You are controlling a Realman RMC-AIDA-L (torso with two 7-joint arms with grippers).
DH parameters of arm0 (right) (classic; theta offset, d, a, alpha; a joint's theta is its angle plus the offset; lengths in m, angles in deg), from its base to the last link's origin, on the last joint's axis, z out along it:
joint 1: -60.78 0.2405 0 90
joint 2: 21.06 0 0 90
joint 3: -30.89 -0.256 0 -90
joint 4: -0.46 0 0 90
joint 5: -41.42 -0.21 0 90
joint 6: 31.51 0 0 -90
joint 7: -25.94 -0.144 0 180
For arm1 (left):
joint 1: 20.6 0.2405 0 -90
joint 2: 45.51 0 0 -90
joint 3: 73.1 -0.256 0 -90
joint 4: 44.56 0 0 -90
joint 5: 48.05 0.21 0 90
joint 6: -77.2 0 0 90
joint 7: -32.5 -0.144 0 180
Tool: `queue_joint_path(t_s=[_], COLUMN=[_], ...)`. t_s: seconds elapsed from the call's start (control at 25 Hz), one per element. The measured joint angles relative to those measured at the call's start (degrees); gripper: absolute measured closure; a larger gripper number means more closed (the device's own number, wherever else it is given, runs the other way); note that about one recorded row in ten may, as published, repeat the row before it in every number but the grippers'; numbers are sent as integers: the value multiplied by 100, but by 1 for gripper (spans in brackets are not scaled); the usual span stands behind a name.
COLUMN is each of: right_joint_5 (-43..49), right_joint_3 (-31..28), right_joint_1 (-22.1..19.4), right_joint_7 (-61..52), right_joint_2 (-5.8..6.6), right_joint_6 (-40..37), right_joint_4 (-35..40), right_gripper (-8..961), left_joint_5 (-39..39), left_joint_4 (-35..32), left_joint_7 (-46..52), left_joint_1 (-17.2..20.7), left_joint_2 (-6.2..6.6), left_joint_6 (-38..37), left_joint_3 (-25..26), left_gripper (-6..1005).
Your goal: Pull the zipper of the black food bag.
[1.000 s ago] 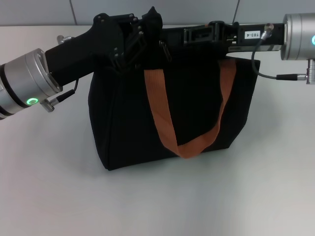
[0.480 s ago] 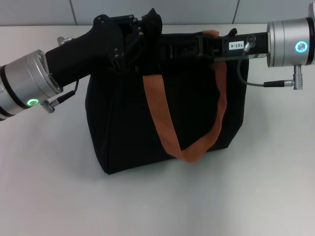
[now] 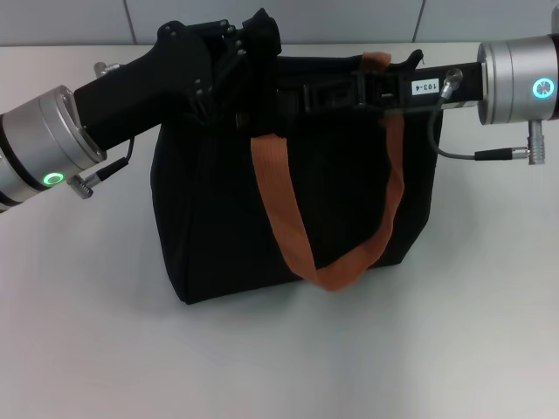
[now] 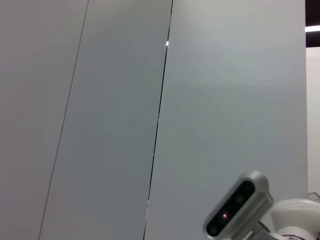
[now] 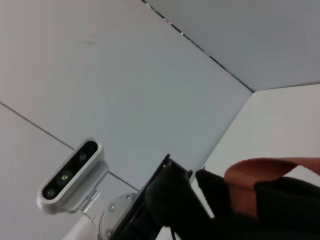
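Two arms meet along the top edge of the black food bag (image 3: 288,201), which stands upright on a white table (image 3: 262,358).

The left gripper (image 3: 249,52) pinches a peak of soft black fabric at the bag's top left corner; the right gripper (image 3: 306,94) lies along the rim, its grip impossible to tell. The zipper is hidden. Matte boxy cloth and a drooping orange-brown webbing handle (image 3: 297,236) face bare tabletop on every side.

- Bright, even overhead light; the white table (image 3: 288,349) is washed pale.
- A soft shadow lies near the black food bag (image 3: 288,175), whose fabric detail is lost in darkness.
- Right wrist view: near objects blurred.
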Motion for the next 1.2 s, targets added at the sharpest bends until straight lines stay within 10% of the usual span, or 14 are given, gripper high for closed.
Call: queue_joint_path(t_s=[1.2], right_joint_5=[19], right_joint_3=[49], right_joint_1=[-25], right_joint_7=[26], right_joint_2=[-81], right_joint_6=[275], right_joint_4=[270], right_gripper=[729], left_joint_5=[-74], left_joint_4=[8], left_joint_7=[12], left_joint_1=[28], left_joint_2=[8], left_joint_6=[-108], left_joint_3=[-45], left_gripper=[981])
